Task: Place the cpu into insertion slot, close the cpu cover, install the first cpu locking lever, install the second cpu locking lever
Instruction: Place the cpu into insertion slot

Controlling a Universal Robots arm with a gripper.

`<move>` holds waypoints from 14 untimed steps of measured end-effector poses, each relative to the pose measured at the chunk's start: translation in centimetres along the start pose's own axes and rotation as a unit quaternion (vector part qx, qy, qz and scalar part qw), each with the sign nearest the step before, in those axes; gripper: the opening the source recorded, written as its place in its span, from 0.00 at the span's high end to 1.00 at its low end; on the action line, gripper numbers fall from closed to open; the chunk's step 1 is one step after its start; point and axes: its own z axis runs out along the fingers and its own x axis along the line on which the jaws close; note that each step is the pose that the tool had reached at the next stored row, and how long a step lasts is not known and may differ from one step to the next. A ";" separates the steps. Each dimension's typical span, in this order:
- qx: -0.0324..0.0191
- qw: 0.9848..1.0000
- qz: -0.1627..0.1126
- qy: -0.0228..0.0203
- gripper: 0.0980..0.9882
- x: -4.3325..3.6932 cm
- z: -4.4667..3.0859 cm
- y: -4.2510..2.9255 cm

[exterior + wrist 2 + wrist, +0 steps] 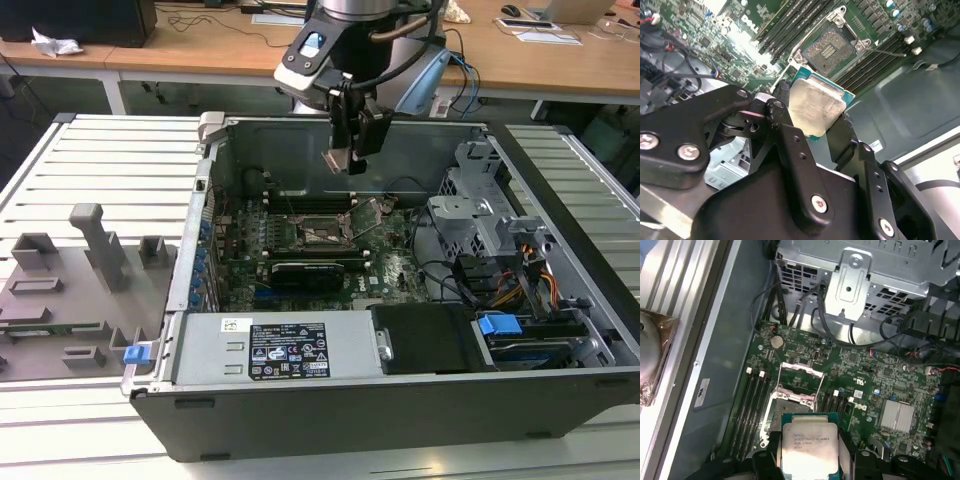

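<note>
My gripper (345, 155) hangs above the open computer case, shut on the cpu (335, 160), a flat silvery chip with teal-green edges. In both wrist views the black fingers clamp two opposite sides of the cpu (815, 105) (807, 447). The insertion slot (322, 231) lies on the green motherboard well below the chip, its dark pin field (831, 46) bare and uncovered. The cpu cover (801, 376) stands swung up at the right side of the insertion slot (790, 404). The chip is clear of the board and touches nothing but the fingers.
Long black memory slots (790, 30) flank the socket. A long black card (305, 270) lies nearer the front, a labelled power supply (285, 350) in front of it. A metal drive cage (480, 210) with cables (450, 280) fills the exterior view's right. Grey fixture blocks (70, 280) sit outside on the left.
</note>
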 end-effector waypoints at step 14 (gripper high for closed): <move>0.000 1.000 0.025 -0.002 0.50 0.00 1.12 -0.13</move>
